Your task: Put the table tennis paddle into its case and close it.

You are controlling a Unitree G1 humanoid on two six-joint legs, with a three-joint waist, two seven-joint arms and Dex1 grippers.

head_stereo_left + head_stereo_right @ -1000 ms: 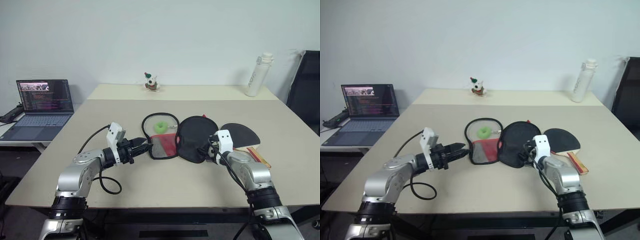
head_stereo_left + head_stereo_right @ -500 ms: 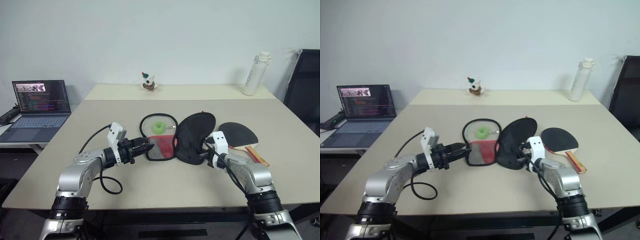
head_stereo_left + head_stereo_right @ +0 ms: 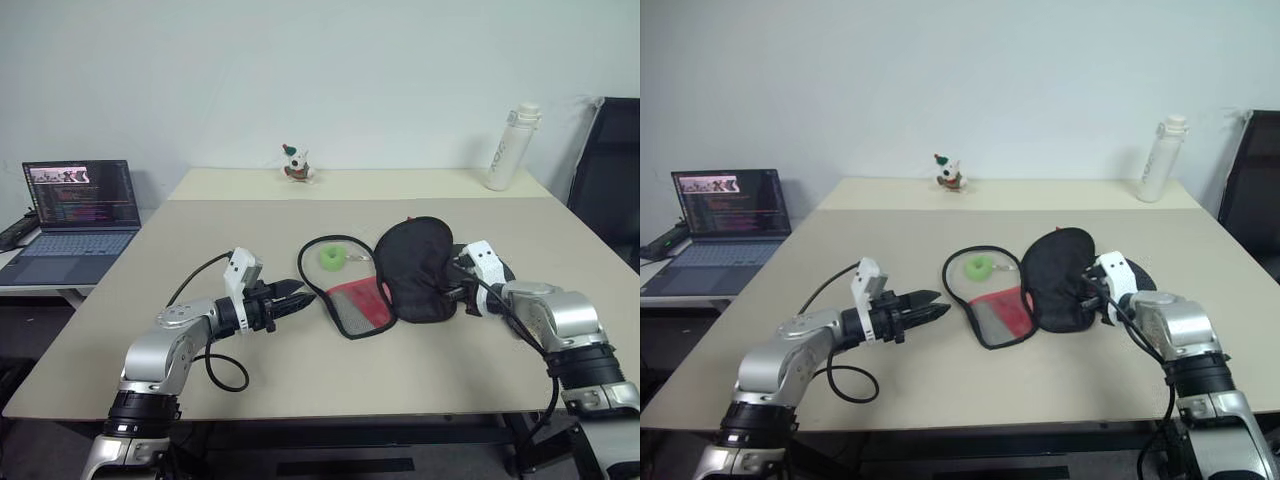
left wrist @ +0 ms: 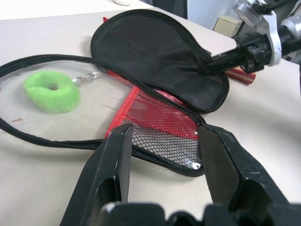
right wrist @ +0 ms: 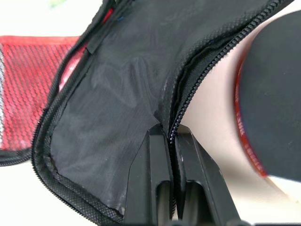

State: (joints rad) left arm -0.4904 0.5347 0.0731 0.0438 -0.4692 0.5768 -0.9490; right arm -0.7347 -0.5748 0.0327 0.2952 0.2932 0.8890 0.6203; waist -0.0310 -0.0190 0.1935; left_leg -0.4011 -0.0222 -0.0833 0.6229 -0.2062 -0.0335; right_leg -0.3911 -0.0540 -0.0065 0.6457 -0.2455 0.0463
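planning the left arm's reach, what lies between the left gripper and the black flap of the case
In the left wrist view, between the left gripper and the case's black flap lies its open mesh and red half; a green ring sits inside its rim.

We see the case [image 3: 390, 280] unzipped on the tabletop [image 3: 300, 380], black flap lifted, red mesh half flat. The paddle [image 5: 273, 99] lies beside it, mostly hidden.
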